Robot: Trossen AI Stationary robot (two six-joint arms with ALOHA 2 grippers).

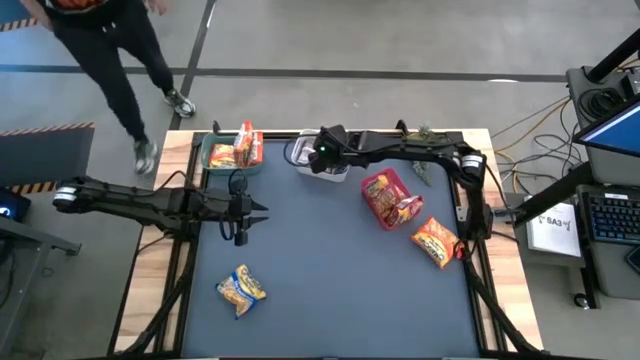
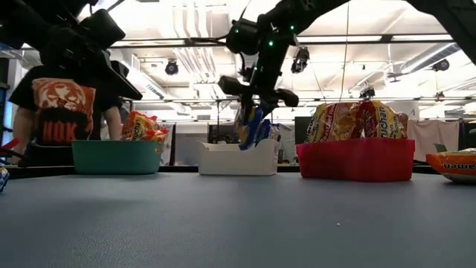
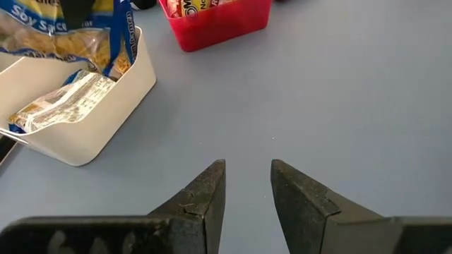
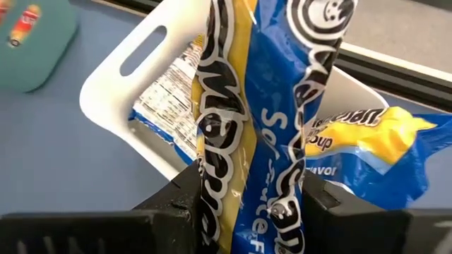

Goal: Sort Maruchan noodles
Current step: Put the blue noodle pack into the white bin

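- Right gripper (image 4: pixel 244 204): fingers pinched on a blue-and-yellow packet (image 4: pixel 282 127), soy-sauce variant, held upright and creased between the pads; hangs directly above the white bin (image 1: pixel 322 166).
- White bin, just below the held packet: one packet (image 3: pixel 60 106) already lying flat inside, pale printed back side up; rim and handle slot (image 4: pixel 141 53) visible beside the fingers.
- Step in hand, as judged: drop-off of the blue packet into the white bin; grip not yet released.
- Next move, as judged: parting of the fingers straight over the bin's opening, low enough for the tall packet to fall inside rather than tip over the wall; then a lift clear.
- Red bin (image 1: pixel 385 200), near the right gripper on the right arm's side: several red-and-orange packets stacked in it.
- Loose orange packet (image 1: pixel 434 241), beyond the red bin, flat on the table (image 1: pixel 330 290), unsorted.
- Green bin (image 1: pixel 222 155), to the other side of the white bin: orange packets standing in it.
- Left gripper (image 1: pixel 243 211): fingers narrow with a small gap, nothing between them; waits over bare table, near the green bin.
- Loose yellow-and-blue packet (image 1: pixel 241 290), well apart from both grippers, closer to the left one, unsorted.
- Person (image 1: pixel 110 50), beyond the table's far edge behind the green bin.
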